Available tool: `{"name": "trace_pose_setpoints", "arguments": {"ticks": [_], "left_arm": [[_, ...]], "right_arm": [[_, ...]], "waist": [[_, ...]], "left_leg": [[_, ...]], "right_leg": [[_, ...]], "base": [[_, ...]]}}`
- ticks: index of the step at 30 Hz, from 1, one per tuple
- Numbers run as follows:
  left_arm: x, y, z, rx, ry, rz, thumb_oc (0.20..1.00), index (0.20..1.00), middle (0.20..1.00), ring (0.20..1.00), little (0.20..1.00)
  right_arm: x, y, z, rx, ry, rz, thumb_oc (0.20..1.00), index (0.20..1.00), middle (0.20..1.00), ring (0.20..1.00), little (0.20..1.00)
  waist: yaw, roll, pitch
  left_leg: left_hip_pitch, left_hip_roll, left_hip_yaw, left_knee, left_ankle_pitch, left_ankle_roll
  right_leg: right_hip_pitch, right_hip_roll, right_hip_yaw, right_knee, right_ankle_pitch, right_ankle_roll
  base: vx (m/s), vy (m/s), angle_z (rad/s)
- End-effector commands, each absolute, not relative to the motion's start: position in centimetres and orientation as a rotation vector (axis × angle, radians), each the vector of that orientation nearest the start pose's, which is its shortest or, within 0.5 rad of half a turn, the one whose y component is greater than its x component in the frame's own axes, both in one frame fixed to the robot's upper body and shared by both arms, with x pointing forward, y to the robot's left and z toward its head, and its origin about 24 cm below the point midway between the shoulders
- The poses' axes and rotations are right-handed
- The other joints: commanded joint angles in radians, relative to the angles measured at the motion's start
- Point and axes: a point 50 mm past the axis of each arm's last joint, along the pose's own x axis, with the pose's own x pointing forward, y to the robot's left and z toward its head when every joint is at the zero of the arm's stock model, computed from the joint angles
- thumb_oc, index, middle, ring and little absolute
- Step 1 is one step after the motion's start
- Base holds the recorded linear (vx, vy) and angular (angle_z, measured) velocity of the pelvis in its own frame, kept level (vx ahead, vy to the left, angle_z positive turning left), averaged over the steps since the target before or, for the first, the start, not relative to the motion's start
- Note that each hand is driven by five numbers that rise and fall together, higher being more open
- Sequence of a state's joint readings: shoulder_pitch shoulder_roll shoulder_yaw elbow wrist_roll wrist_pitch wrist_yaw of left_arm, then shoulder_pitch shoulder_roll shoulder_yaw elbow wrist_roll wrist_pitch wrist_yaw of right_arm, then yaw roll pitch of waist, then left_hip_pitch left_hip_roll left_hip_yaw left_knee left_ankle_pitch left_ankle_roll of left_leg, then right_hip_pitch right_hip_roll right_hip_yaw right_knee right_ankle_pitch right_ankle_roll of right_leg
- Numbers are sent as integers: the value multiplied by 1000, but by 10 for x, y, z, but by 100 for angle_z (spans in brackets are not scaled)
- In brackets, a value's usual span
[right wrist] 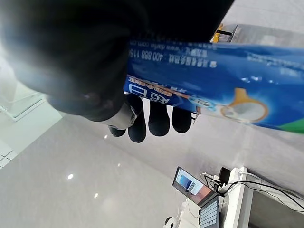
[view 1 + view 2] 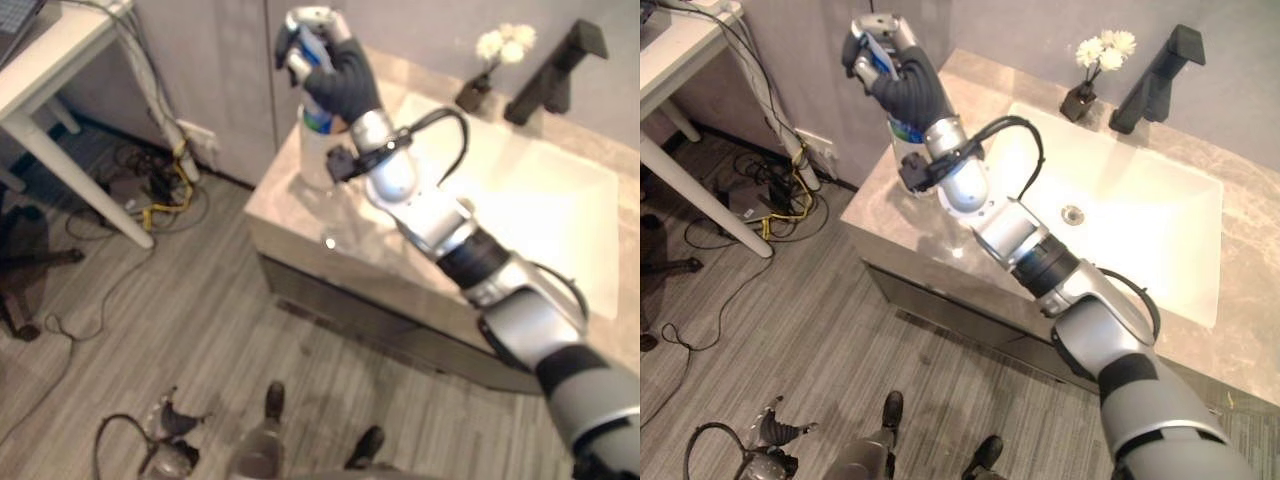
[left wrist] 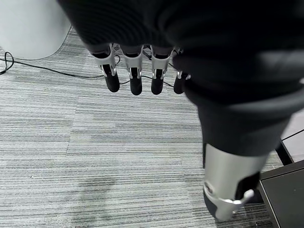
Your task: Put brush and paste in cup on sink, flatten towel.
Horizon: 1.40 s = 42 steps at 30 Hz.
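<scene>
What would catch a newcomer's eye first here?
The right hand, raised over the white cup at the counter's left corner, fingers curled round a blue paste tube whose lower end is in the cup. Next, the white basin with its black tap and the small flower vase behind.

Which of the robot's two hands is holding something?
The right hand, curled round the blue toothpaste tube above the white cup; the left hand hangs open over the floor.

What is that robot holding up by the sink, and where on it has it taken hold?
The right hand has its fingers curled round a blue toothpaste tube, gripping its upper part above the white cup. The left hand hangs open, holding nothing.
</scene>
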<state>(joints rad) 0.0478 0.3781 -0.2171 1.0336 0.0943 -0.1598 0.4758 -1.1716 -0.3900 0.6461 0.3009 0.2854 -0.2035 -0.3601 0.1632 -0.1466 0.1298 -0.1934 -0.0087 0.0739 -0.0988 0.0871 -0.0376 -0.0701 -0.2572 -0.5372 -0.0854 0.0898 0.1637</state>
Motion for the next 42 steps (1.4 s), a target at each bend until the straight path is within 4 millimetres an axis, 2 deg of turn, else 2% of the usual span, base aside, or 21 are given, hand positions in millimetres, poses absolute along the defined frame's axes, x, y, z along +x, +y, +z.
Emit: {"name": "trace_pose_setpoints", "arguments": {"ticks": [1, 2, 19, 24, 26, 30, 31, 32, 34, 35, 38, 39, 40, 42], "left_arm": [[123, 291, -119, 784, 828, 348, 1000, 1000, 1000, 1000, 1000], [122, 291, -119, 785, 830, 348, 1000, 1000, 1000, 1000, 1000], [126, 288, -119, 802, 812, 321, 1000, 1000, 1000, 1000, 1000], [137, 283, -116, 820, 771, 289, 1000, 1000, 1000, 1000, 1000], [147, 276, -114, 851, 726, 220, 1000, 1000, 1000, 1000, 1000], [137, 271, -121, 860, 762, 162, 1000, 1000, 1000, 1000, 1000], [134, 271, -122, 858, 774, 160, 1000, 1000, 1000, 1000, 1000], [132, 270, -124, 852, 789, 156, 1000, 1000, 1000, 1000, 1000], [130, 269, -125, 843, 799, 154, 1000, 1000, 1000, 1000, 1000], [125, 267, -128, 819, 823, 160, 1000, 1000, 1000, 1000, 1000], [123, 267, -129, 811, 829, 164, 1000, 1000, 1000, 1000, 1000], [118, 261, -132, 764, 846, 153, 1000, 1000, 1000, 1000, 1000], [115, 257, -134, 728, 848, 145, 1000, 1000, 1000, 1000, 1000], [117, 254, -132, 623, 831, 160, 1000, 1000, 1000, 1000, 1000]], "right_arm": [[329, -25, 342, -303, -1034, 340, 507, 507, 507, 507, 507], [329, -26, 342, -308, -1033, 330, 1000, 1000, 1000, 1000, 1000], [338, -35, 343, -363, -1059, 179, 1000, 1000, 1000, 1000, 1000], [327, -51, 357, -358, -1199, 16, 1000, 1000, 1000, 1000, 1000], [309, -70, 373, -397, -1349, -123, 1000, 1000, 1000, 1000, 1000], [295, -87, 384, -395, -1447, -242, 1000, 1000, 1000, 1000, 1000], [294, -89, 383, -388, -1446, -248, 1000, 1000, 1000, 1000, 1000], [288, -100, 386, -376, -1477, -286, 1000, 1000, 1000, 1000, 1000], [288, -104, 383, -355, -1465, -292, 1000, 1000, 1000, 1000, 1000], [278, -129, 379, -412, -1503, -378, 1000, 1000, 1000, 1000, 1000], [274, -135, 375, -443, -1511, -403, 1000, 1000, 1000, 1000, 1000], [271, -158, 359, -570, -1487, -469, 1000, 1000, 1000, 1000, 1000], [273, -171, 350, -582, -1444, -505, 1000, 1000, 1000, 1000, 1000], [266, -226, 293, -580, -1226, -648, 1000, 1000, 1000, 1000, 1000]], "waist": [[18, 1, 8], [18, 1, 9], [31, 7, 8], [42, 17, 5], [40, 26, -5], [22, 41, -27], [17, 45, -33], [6, 51, -38], [1, 55, -43], [-33, 68, -57], [-37, 72, -64], [-78, 87, -72], [-88, 93, -75], [-142, 115, -71]], "left_leg": [[14, -8, -37, 12, -93, 39], [15, -8, -37, 12, -93, 39], [17, -5, -37, 12, -89, 36], [24, -4, -39, 12, -90, 32], [32, -6, -26, 12, -84, 39], [87, 8, 45, 12, -100, 47], [97, 11, 59, 12, -101, 49], [117, 16, 84, 12, -109, 48], [129, 20, 101, 12, -111, 49], [156, 30, 136, 12, -121, 47], [165, 34, 152, 12, -123, 47], [198, 46, 191, 12, -127, 43], [212, 51, 201, 12, -133, 44], [243, 65, 210, 12, -136, 38]], "right_leg": [[27, -19, 50, -2, 71, 48], [27, -19, 51, -2, 71, 47], [29, -15, 48, -2, 77, 50], [43, -18, 40, -2, 72, 53], [50, -27, 27, -2, 83, 49], [58, -25, 70, -2, 90, 50], [57, -24, 80, -2, 87, 46], [60, -20, 99, -2, 82, 47], [60, -18, 112, -2, 77, 42], [61, -12, 139, -2, 59, 40], [58, -9, 155, -2, 53, 35], [58, 5, 195, -2, 41, 30], [64, 8, 202, -2, 33, 28], [90, 26, 215, -2, 15, 16]], "base": [[0, 0, 0], [0, 0, 0], [-15, -1, 0], [-31, -11, 0], [-72, 2, 2], [-28, 9, -12], [-26, -11, -65], [-23, -13, -75], [-18, -26, -76], [-18, -34, -63], [-9, -37, -56], [6, -100, -69], [25, -170, -63], [31, -168, -66]]}}
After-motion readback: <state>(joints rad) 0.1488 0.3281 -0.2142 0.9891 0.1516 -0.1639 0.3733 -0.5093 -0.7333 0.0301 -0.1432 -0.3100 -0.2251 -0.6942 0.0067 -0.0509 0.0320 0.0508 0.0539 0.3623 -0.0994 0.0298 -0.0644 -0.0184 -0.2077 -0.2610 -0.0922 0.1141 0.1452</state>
